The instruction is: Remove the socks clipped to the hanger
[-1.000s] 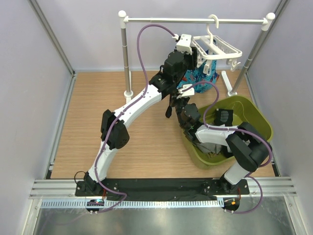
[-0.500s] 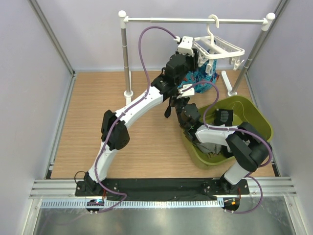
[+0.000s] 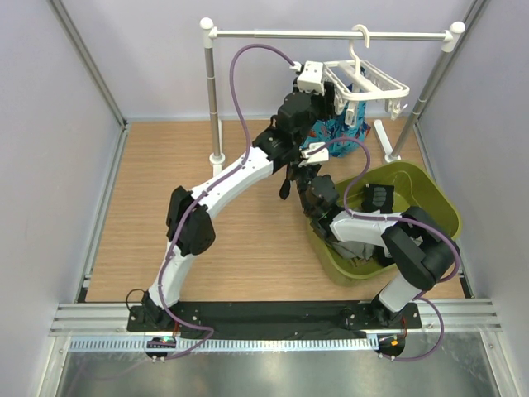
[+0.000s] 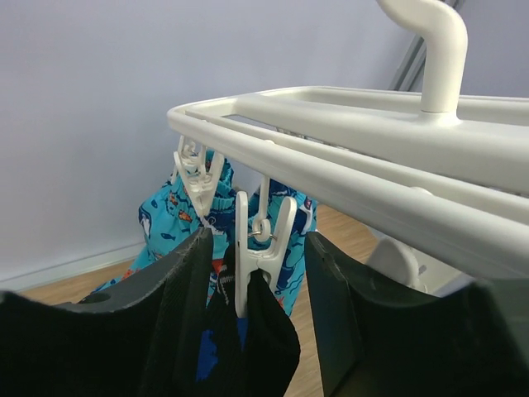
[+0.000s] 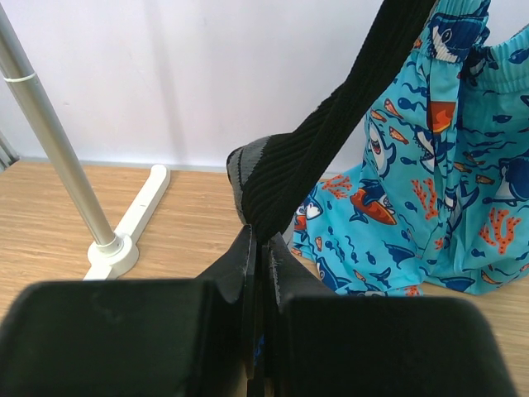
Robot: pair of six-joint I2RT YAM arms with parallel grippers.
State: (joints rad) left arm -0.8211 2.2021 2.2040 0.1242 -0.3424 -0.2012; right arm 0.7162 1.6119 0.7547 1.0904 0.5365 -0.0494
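- The left gripper is held open, a clip peg of the hanger being flanked by its fingers;
- A black sock is clipped in that peg; its lower end is pinched below in the closed right gripper.

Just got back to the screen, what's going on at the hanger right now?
The right tool is shut on a black sock, which runs taut up toward the hanger. The left tool is up at the hanger, jaws open on either side of the white clip that pinches a black sock's top, apparently the same one. So that sock is not off yet. A blue patterned cloth hangs behind it, and a green tub sits below.
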